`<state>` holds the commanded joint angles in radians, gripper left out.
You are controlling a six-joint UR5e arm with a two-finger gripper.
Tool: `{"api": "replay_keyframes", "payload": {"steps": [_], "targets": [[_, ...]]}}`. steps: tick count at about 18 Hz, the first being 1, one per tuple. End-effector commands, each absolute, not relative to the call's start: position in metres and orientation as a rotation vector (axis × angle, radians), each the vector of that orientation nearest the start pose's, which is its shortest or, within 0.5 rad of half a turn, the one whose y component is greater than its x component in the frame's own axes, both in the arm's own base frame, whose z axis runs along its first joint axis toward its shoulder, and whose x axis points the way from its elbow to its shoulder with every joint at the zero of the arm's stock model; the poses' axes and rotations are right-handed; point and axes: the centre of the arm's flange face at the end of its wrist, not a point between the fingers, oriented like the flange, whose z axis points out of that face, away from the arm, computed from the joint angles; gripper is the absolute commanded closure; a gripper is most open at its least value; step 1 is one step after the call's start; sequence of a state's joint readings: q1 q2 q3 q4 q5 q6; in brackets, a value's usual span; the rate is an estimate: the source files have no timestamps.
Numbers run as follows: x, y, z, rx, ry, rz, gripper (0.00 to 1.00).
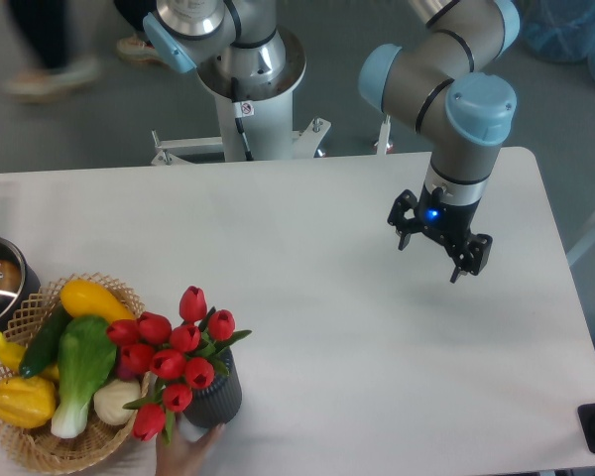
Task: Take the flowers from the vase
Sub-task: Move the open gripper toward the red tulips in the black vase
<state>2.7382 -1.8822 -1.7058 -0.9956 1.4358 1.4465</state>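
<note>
white surface is mostly bare. bunch of red tulip flowers with green leaves sits in the short dark grey ribbed vase at the front left, beside a woven wicker basket. gripper hovers well apart, fingers spread and empty. still the approach step i'd say, next it needs to cross over and line up with the stems.

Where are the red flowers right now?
The flowers stand in the vase near the table's front-left edge, right beside the wicker basket, far from the gripper.
</note>
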Motion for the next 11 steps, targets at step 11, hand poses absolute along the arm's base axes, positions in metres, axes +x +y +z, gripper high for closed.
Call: {"api": "replay_keyframes", "payload": {"steps": [11], "targets": [[-0.422, 0.437, 0.323, -2.801, 0.303, 0.040, 0.00]]}}
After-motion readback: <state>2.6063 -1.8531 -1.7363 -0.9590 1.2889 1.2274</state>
